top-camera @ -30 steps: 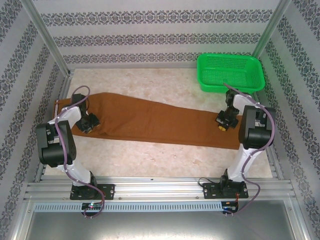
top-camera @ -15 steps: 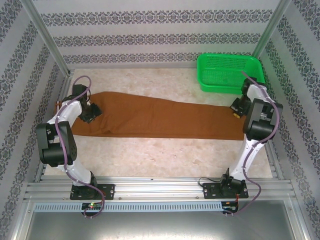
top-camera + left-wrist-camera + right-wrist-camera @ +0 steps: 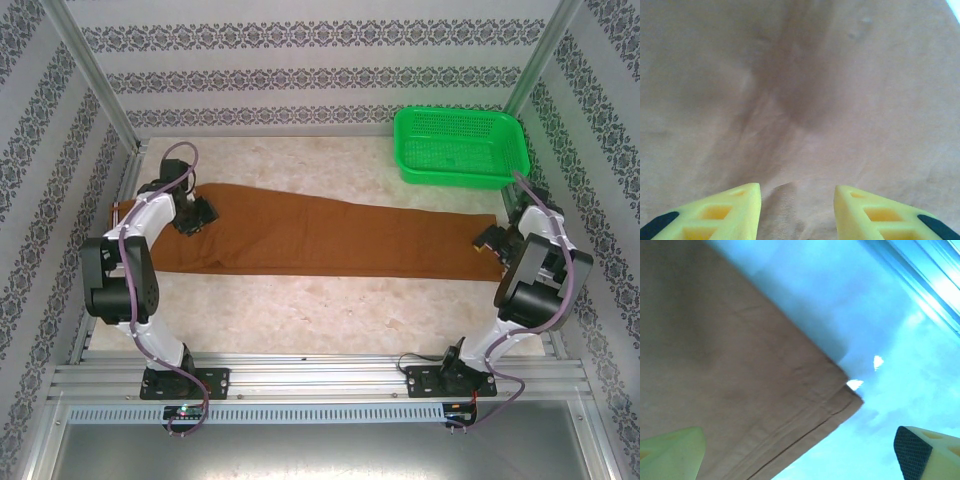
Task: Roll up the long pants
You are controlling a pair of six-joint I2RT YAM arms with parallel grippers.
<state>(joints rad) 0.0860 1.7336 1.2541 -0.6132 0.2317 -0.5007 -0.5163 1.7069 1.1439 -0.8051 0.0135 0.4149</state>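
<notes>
On the table [image 3: 300, 310], across its middle from left to right: one pair of long pants [image 3: 320, 235], rust-brown, laid flat, waist end at left, hem end at right, just near of the basket. They lie straighter than a second ago. The hem end has shifted far and right and no longer slants toward the near edge.

Far right corner: one green basket [image 3: 460, 145], unmoved.

Arms: two.

Left gripper [image 3: 197, 215]: now farther and a little more to the right, over the waist end. Its two yellow fingers [image 3: 725, 210] stand apart above the cloth, released, holding nothing.

Right gripper [image 3: 490, 238]: gone right to the hem end. Its fingers [image 3: 675, 450] are spread wide on either side of the hem corner, nothing grasped.

Obscured: the waist end is partly under the left arm and the hem's right edge partly behind the right arm. The cloth is blurred in the left wrist view. All four fingers are cut off by the frame edges. Whether the fingertips touch the fabric cannot be told.
</notes>
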